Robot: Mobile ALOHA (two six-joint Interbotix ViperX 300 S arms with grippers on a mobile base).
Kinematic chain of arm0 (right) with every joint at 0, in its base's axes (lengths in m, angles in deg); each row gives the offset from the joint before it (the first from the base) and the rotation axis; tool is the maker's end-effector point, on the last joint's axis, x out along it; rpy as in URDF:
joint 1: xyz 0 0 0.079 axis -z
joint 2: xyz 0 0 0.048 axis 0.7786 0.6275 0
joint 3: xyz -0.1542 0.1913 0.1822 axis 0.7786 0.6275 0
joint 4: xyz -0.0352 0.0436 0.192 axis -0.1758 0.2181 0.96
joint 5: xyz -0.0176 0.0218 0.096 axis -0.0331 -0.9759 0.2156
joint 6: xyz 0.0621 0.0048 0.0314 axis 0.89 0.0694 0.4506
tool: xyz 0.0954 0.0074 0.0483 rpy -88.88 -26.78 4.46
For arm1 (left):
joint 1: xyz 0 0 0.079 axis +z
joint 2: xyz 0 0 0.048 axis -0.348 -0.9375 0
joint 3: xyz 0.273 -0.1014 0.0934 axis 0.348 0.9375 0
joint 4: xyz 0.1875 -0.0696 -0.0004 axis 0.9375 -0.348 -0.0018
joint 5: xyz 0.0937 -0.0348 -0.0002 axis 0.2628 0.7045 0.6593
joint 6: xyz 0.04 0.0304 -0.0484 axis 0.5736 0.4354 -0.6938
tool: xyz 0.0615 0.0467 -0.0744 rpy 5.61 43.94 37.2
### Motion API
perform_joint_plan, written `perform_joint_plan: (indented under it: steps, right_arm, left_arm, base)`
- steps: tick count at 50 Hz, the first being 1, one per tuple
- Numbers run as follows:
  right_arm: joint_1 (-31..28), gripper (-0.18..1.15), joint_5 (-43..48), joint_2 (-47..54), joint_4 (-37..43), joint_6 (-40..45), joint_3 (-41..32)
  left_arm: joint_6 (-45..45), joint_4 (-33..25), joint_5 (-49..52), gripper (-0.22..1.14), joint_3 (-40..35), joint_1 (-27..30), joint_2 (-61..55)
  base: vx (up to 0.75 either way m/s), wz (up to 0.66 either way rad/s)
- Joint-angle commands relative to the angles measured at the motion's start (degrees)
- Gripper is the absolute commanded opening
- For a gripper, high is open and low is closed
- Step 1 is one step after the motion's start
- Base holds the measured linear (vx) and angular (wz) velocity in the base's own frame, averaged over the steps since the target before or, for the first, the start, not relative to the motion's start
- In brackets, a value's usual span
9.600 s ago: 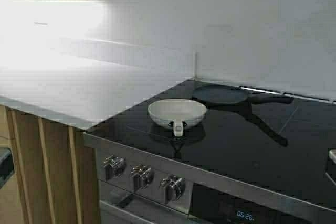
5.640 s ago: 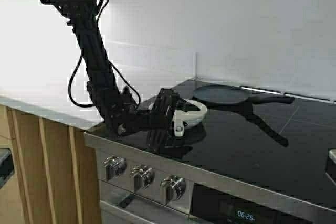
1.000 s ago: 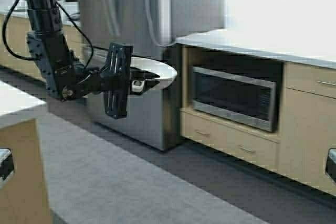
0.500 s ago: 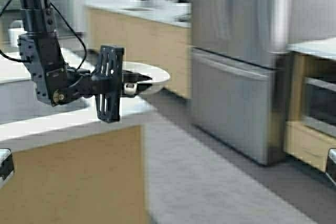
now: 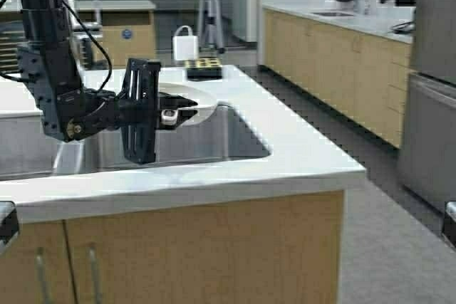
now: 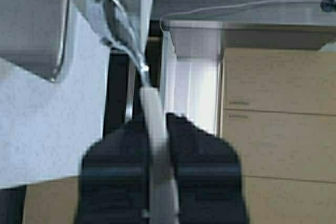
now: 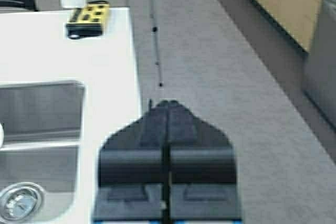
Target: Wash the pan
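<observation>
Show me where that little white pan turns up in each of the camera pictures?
High view: the pan is left of centre, held by the left gripper above the sink.
Left wrist view: only its rim shows, edge-on, a pale strip clamped in the gripper.
Right wrist view: a white sliver at the picture's edge may be it; I cannot tell.
Shared landmark: the sink, seen in all three views.

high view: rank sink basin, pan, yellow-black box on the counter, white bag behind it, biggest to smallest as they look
1. sink basin
2. pan, partly hidden by the left gripper shut on it
3/4. yellow-black box and white bag look alike; both sit farther away, so no ranking.
</observation>
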Motion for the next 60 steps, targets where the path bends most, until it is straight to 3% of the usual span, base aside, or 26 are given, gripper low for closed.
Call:
perform_joint_plan:
  steps: [1,17,45,60]
  right_arm:
    - [0.0,0.07,0.18,0.62,0.0,0.0,-1.23]
    - [0.0,0.07,-0.26,0.0,0.0,-1.49,-0.7]
    - [0.0,0.07,-0.35,-0.18,0.18,-1.14,0.0]
    - [0.0,0.07,-0.35,-0.18,0.26,-0.79,0.0]
  left_arm:
    - [0.79,0.0,-0.97,0.02,-0.35,1.14,2.37]
    - [0.7,5.8,-0.62,0.02,-1.76,6.86,1.85]
    - [-2.29,7.38,4.22,0.02,-10.72,8.17,-2.72]
    - [-3.52,11.16,4.22,0.02,-10.28,8.17,-2.99]
  base:
    - [0.14,0.41]
    - [0.16,0.41]
    - [0.14,0.26]
    - [0.1,0.18]
